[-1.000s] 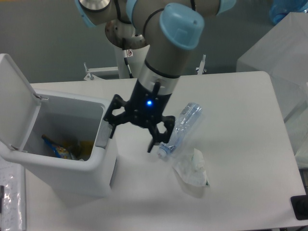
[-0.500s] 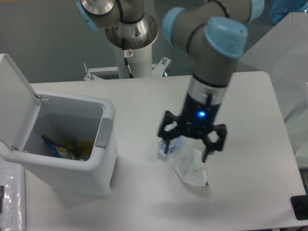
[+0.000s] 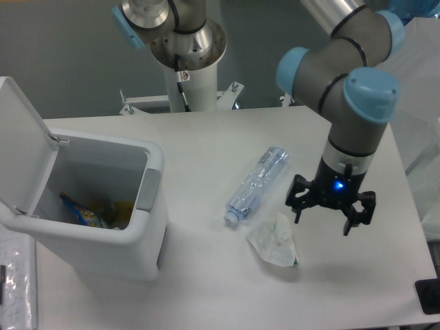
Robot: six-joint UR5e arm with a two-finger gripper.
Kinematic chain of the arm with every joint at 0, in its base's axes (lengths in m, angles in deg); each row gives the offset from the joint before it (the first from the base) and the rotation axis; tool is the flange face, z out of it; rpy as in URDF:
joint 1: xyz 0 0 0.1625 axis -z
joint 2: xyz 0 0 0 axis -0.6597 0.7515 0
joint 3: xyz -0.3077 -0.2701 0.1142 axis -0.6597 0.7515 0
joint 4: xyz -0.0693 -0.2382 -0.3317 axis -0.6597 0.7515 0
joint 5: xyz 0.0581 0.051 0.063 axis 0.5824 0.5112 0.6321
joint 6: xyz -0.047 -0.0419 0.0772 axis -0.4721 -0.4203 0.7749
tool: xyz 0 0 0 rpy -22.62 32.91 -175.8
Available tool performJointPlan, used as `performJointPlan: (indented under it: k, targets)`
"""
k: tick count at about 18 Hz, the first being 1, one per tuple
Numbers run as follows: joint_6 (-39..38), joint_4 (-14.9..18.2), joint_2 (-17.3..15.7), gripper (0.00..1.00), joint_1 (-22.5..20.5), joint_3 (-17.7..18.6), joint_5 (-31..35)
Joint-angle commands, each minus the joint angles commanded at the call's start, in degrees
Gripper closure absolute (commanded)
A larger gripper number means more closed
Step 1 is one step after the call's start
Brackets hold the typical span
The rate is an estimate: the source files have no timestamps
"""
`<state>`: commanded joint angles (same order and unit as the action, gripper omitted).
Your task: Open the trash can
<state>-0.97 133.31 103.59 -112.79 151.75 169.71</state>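
The white trash can point(image 3: 148, 258) stands at the table's left with its lid point(image 3: 19, 141) swung up and back, so the inside shows. Colourful wrappers lie at its bottom. A grey push tab point(image 3: 146, 190) sits on its right rim. My gripper point(image 3: 324, 221) hangs open over the right half of the table, far from the can, with nothing between its black fingers point(image 3: 348, 223).
A crushed clear plastic bottle point(image 3: 256, 185) lies in the middle of the table. A crumpled white wrapper point(image 3: 275, 241) rests just below it, left of the gripper. A white bin-like box point(image 3: 405, 82) stands off the table's right edge.
The arm has swung from beside the can's right rim across the bottle and wrapper to the table's right side. The lid stays up throughout.
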Motion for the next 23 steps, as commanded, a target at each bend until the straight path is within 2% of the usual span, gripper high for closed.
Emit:
performJointPlan:
  k: [4, 10, 23]
  targets:
    - [3.85, 0.35, 1.50, 0.00, 0.00, -1.23, 3.53]
    - [13.61, 0.27, 3.78, 0.00, -1.41, -1.67, 3.62]
    - [14.68, 0.18, 4.66, 0.00, -2.02, -2.38, 4.32]
